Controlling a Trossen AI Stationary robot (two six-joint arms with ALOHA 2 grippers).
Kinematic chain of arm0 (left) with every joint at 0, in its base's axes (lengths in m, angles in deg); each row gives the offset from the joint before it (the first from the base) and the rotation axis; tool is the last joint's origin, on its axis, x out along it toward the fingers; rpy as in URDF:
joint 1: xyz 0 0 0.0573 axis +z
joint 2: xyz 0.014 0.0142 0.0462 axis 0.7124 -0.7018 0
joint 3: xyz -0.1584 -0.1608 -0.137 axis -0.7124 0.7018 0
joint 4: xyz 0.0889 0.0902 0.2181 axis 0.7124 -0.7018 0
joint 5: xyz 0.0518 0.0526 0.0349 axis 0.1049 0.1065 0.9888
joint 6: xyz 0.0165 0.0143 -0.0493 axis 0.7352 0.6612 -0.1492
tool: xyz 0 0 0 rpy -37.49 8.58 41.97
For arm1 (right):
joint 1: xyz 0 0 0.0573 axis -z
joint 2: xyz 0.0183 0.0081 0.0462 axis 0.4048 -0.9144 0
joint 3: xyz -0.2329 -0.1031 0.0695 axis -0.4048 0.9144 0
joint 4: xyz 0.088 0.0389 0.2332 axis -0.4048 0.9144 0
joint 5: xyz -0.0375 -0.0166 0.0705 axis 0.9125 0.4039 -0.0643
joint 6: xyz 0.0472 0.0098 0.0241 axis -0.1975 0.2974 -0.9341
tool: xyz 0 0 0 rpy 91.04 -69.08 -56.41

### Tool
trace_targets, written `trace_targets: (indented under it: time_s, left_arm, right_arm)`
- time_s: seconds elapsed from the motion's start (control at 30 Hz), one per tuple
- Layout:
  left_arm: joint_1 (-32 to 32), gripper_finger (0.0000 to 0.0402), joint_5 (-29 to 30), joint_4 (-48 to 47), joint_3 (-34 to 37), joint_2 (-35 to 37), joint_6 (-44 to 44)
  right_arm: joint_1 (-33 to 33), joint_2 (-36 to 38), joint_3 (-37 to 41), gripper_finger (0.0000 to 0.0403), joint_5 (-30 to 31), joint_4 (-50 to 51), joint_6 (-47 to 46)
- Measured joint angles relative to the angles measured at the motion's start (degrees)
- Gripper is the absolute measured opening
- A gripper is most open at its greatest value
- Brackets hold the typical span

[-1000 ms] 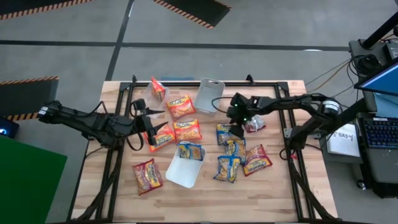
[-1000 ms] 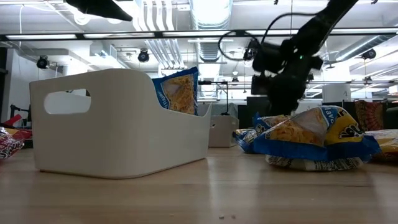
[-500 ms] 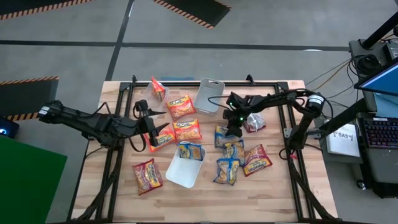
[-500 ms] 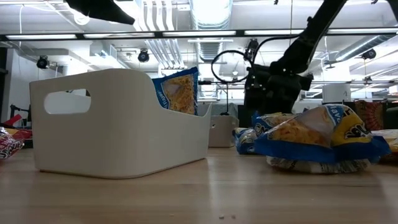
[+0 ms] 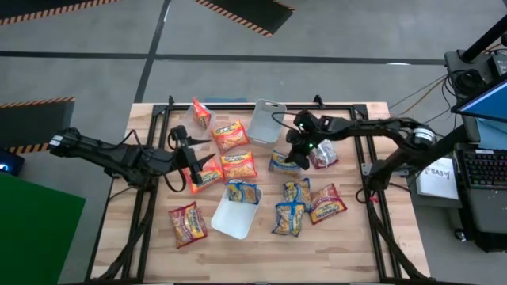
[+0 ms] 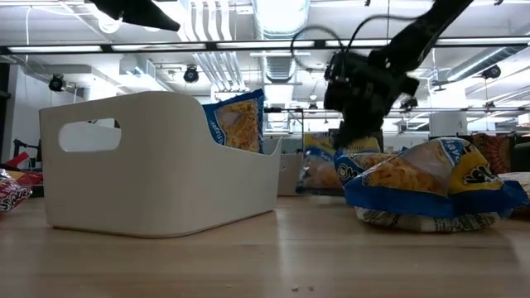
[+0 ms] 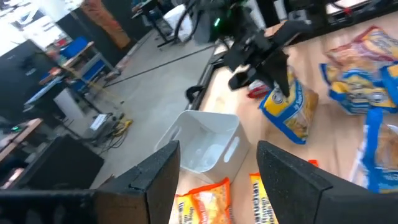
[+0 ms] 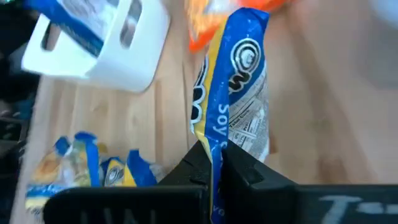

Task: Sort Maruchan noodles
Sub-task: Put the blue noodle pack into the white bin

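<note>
Left gripper, jaws half open, hovers over orange packets. One blue-and-yellow packet already stands in the white bin. Right gripper pinches another blue-and-yellow packet, lifted; most packets remain unsorted.

A: Which containers stand on the wooden worktop?
B: Two white bins. One white bin stands toward the near edge; another white bin stands toward the far edge. A clear tray sits near the far left corner.

A: How does the near bin appear at table height?
B: As a broad white wall with an oval handle cut-out, resting flat on the planks.

A: What surrounds the worktop?
B: Grey floor with hazard-striped tape, a green panel at left, and a laptop with cables at right. Ceiling lights and ducts show beyond.
</note>
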Motion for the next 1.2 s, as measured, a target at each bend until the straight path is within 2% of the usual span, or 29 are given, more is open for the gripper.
trace_targets:
  time_s: [0.33,0.53,0.67,0.77,0.9,1.03,1.2]
  left_arm:
    - [0.0,0.0196,14.39,3.79,0.02,0.64,0.01]
    - [0.0,0.0196,15.31,3.98,0.02,2.26,-1.04]
    - [0.0,0.0196,15.27,4.15,0.02,2.69,-1.47]
    - [0.0,0.0196,15.25,4.13,0.02,2.59,-1.5]
    - [-0.04,0.0196,15.22,3.88,0.02,2.33,-1.5]
    - [-0.04,0.0196,15.2,3.92,0.02,2.34,-1.4]
    - [-0.04,0.0196,15.2,3.92,0.02,2.32,-1.35]
  right_arm:
    - [-9.72,14.05,-0.07,0.0008,17.28,-0.63,-12.28]
    - [-17.49,17.77,-0.13,0.0008,26.15,-4.44,-16.78]
    - [-19.84,17.9,-0.1,0.0008,32.8,-0.77,-18.42]
    - [-21.05,17.22,-0.09,0.0015,33.82,-0.29,-18.34]
    - [-23.39,15.76,-0.09,0.0052,33.28,-0.79,-17.94]
    - [-26.43,14.07,-0.32,0.0114,33.99,-0.78,-18.4]
    - [-30.35,10.35,-5.51,0.0198,39.13,3.47,-18.38]
